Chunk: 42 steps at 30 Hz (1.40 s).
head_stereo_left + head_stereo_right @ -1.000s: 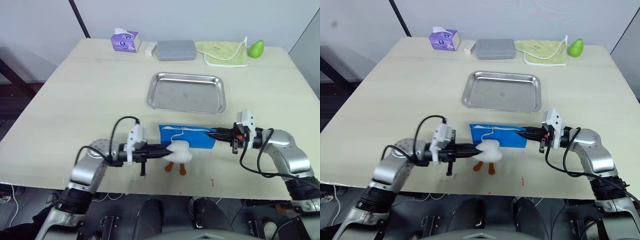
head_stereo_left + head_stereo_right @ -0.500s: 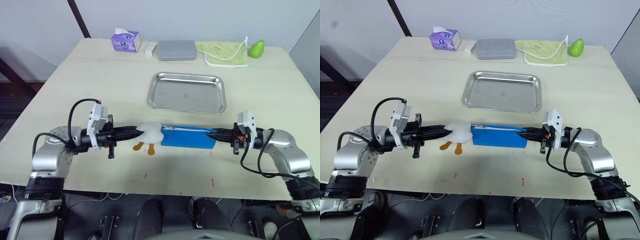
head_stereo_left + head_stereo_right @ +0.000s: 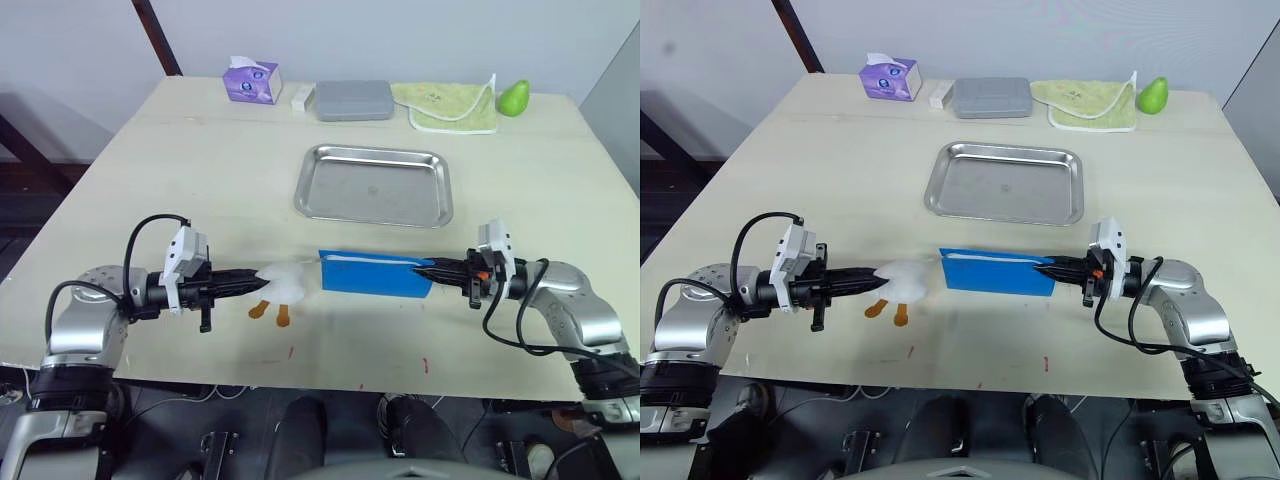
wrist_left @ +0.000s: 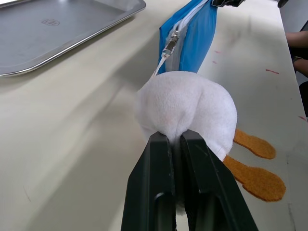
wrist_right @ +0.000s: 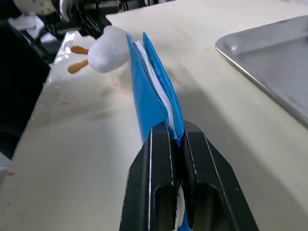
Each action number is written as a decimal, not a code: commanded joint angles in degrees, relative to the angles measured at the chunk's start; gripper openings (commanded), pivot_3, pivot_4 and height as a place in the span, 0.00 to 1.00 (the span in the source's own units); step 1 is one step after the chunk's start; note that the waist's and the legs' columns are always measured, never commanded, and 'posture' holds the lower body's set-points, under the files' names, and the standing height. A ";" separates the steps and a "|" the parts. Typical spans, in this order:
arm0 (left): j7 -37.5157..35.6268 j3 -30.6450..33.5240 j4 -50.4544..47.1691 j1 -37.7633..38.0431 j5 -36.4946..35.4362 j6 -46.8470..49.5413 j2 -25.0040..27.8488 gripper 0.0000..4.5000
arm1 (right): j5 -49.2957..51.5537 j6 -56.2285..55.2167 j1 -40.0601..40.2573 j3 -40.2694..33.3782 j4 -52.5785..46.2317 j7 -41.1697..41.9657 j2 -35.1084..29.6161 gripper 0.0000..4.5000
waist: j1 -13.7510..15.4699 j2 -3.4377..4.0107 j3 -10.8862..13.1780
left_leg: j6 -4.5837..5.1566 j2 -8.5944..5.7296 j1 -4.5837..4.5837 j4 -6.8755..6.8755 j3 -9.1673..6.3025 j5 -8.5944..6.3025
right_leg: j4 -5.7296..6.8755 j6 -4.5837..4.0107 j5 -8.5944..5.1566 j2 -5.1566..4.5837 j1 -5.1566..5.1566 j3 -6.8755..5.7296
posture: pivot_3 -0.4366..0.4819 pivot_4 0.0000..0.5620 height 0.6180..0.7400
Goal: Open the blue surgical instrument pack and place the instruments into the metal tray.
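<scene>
Left gripper (image 4: 175, 144) pinched the white plush duck charm (image 3: 285, 283) tied to the zipper; right gripper (image 5: 175, 139) clamped the blue surgical instrument pack (image 3: 375, 274) at its far end. Best done with a level, steady pull. Beyond, the metal tray (image 3: 374, 186) sat on the pale table (image 3: 200, 160); grey wall behind.

Contents of the blue pack (image 3: 374, 276) hidden.
</scene>
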 commanded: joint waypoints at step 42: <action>-10.73 -6.19 20.18 -14.95 11.54 -17.86 3.88 0.02 | -0.91 0.12 -0.57 0.77 -0.81 1.98 0.80 0.00 | -0.05 0.01 0.02 | 0.00 0.01 -0.08 -0.04 0.08 0.00 | 0.03 0.00 0.00 0.03 -0.16 0.05 | 0.48 0.27 1.00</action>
